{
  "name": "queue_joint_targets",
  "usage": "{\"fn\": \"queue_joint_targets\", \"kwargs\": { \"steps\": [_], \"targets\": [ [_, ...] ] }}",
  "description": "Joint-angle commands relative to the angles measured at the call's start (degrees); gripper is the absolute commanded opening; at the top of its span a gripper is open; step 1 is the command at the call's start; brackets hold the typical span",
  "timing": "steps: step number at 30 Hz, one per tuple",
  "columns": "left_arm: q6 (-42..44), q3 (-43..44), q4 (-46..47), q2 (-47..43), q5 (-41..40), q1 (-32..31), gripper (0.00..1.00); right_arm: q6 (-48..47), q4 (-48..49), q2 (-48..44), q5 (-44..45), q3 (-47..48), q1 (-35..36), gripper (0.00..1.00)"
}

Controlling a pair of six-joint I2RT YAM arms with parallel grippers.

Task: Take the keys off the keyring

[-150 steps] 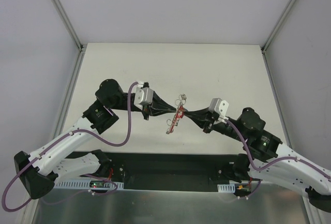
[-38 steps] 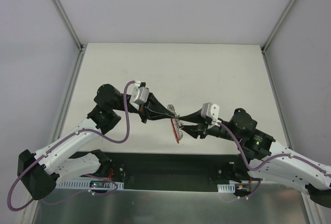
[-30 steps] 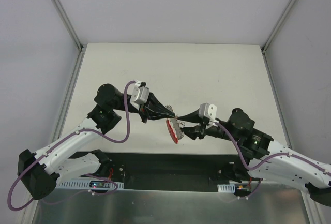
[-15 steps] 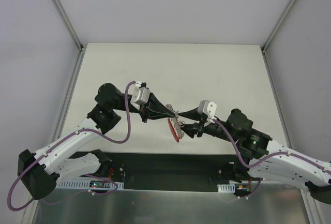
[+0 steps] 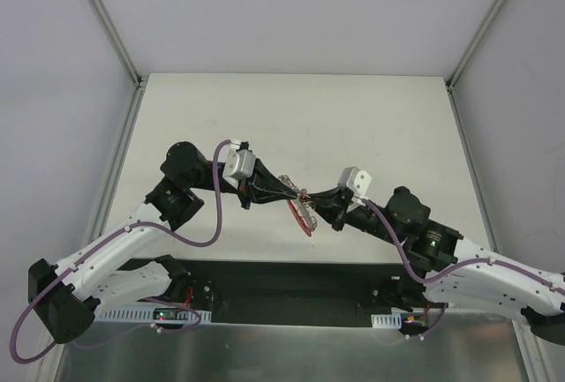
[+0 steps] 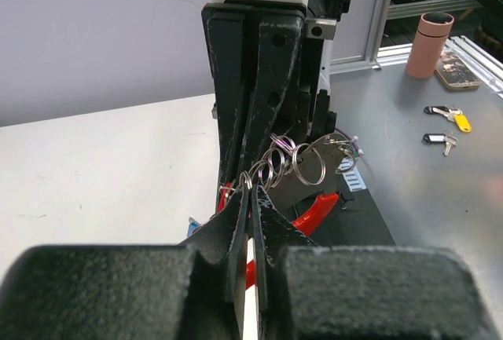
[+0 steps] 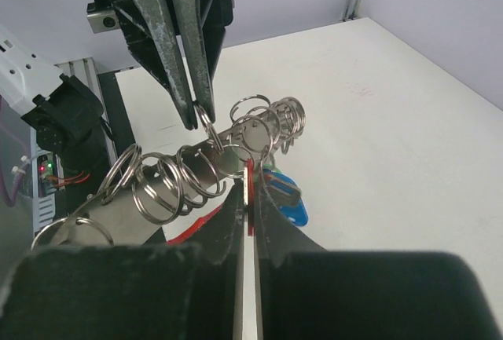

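The keyring [image 5: 303, 213], a chain of silvery wire rings on a metal strip with a red curved band, hangs above the table between both grippers. My left gripper [image 5: 295, 194] is shut on one wire ring [image 6: 249, 180] near the chain's middle. The other rings [image 6: 297, 159] and the red band [image 6: 321, 208] hang just beyond it. My right gripper [image 7: 248, 185] faces it tip to tip, shut on a thin red-headed key [image 7: 249, 173] seen edge-on. A blue key tag [image 7: 288, 199] hangs to its right. The ring chain [image 7: 181, 177] runs left under the left fingers [image 7: 189, 65].
The white table [image 5: 291, 117] has grey walls on three sides. A black strip and metal bench [image 5: 291, 289] run along the near edge. On the bench lie a pink cylinder [image 6: 431, 45] and loose tagged keys [image 6: 446, 116].
My right gripper has shut on the red-headed key and shifted down and left toward the left gripper. The keyring bundle has swung slightly. The left gripper stays shut.
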Motion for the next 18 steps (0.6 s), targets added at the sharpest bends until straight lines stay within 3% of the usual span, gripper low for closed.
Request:
{"fn": "queue_joint_targets", "kwargs": {
  "steps": [1,18],
  "targets": [
    [3.1,2.1,-0.8,-2.5,-0.2,0.6,0.00,0.0,0.1,-2.8,5.6,1.2,0.1,0.01],
    [2.0,0.3,-0.3,-0.8,0.6,0.6,0.00,-14.1,-11.6,-4.3,5.9,9.3,0.2,0.01]
  ]
}}
